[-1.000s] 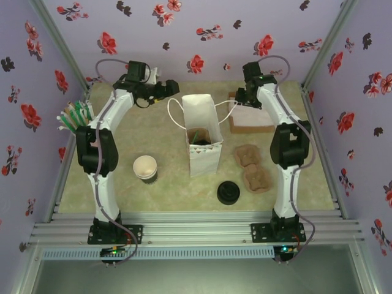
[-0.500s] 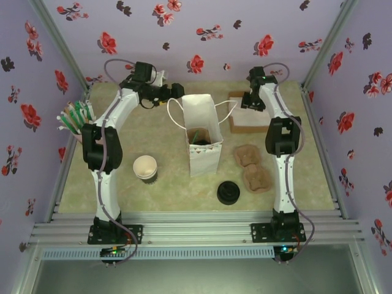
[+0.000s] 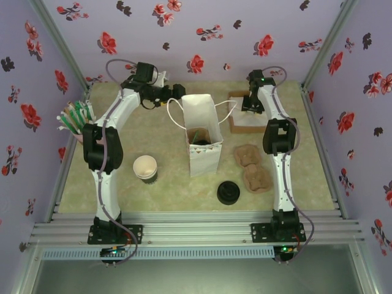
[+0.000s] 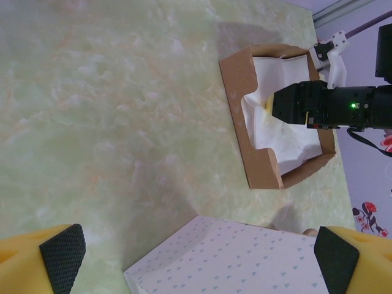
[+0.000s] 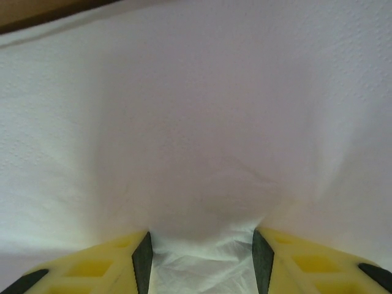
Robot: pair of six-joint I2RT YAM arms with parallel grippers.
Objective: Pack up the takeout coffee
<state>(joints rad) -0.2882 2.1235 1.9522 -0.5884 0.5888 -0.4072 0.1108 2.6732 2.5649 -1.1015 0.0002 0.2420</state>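
Observation:
The takeout coffee is hidden. A dark shape lies at the bottom of the white paper bag (image 3: 203, 139) in the table's middle, and I cannot tell what it is. My left gripper (image 3: 175, 92) hovers wide open beside the bag's back left corner. The bag's heart-dotted wall (image 4: 236, 257) lies between and below its black pads (image 4: 61, 250), with nothing gripped. My right gripper (image 3: 250, 105) reaches down into the cardboard box (image 3: 240, 125) of white napkins (image 5: 196, 122). Its jaws are partly open, and its pads (image 5: 143, 260) press into a puckered fold of napkin.
A lidless cup stack (image 3: 146, 168) stands at the front left. Loose black lids (image 3: 228, 192) sit at the front right of the bag. Two brown pulp carriers (image 3: 252, 166) lie to the right. A holder of green-tipped sticks (image 3: 75, 116) stands at the left wall.
The right gripper moved down into the napkin box, and its jaws narrowed. The left gripper shifted right toward the bag's back corner and stayed wide open.

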